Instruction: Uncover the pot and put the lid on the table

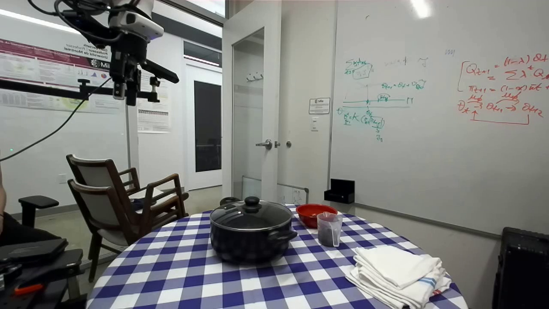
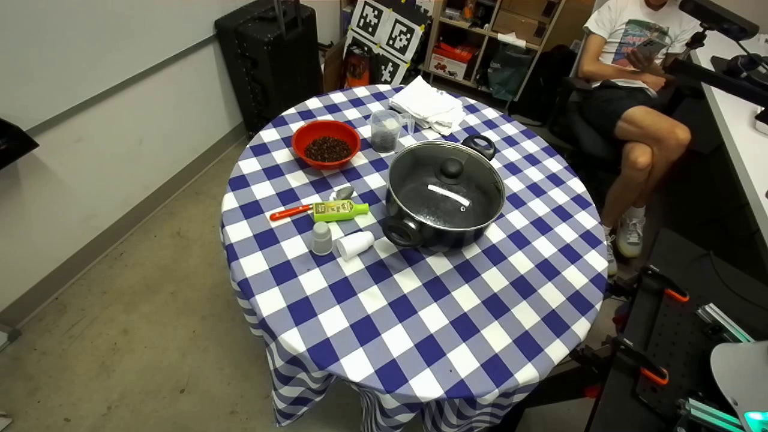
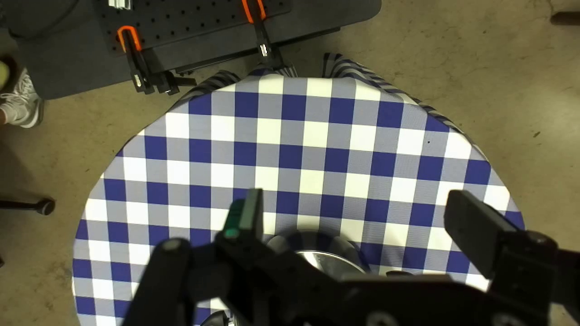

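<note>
1 wide, black, round pot (image 1: 248, 246), covered by its dark round glass lid (image 2: 443, 183), was seen on the round, blue-and-white checked table (image 2: 414, 324); in an exterior view, the black 2-finger gripper (image 1: 125, 98) was held high at left, spread wide.

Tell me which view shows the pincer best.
The wrist view: the pincer appears there large and close, with both fingers spread apart. In an exterior view, the pincer looks small, at the picture's upper left; no further view shows it.
</note>
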`<state>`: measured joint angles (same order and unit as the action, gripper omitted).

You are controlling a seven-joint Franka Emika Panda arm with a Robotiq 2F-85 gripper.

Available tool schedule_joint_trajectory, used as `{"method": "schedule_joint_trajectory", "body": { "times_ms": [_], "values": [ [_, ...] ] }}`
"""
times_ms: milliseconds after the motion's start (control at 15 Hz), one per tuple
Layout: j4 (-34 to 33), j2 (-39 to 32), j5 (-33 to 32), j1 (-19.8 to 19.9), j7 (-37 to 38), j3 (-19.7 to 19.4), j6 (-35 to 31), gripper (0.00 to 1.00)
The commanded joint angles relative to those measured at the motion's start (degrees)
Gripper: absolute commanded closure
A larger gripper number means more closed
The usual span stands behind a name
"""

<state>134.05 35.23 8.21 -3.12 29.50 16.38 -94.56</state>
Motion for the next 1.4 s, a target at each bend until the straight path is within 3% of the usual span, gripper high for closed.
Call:
{"method": "schedule_joint_trajectory", "body": {
  "times_ms": [0, 667, 1333],
  "values": [
    [-0.12, -0.09, -0.14, -0.26, 0.12, -0.21, 0.11, 0.0],
    [0.38, -1.02, 0.29, -0.21, -0.17, -0.45, -0.88, 0.0],
    [0.77, -9.79, -4.93, 2.08, 1.56, -0.39, -16.62, 0.0]
  ]
}}
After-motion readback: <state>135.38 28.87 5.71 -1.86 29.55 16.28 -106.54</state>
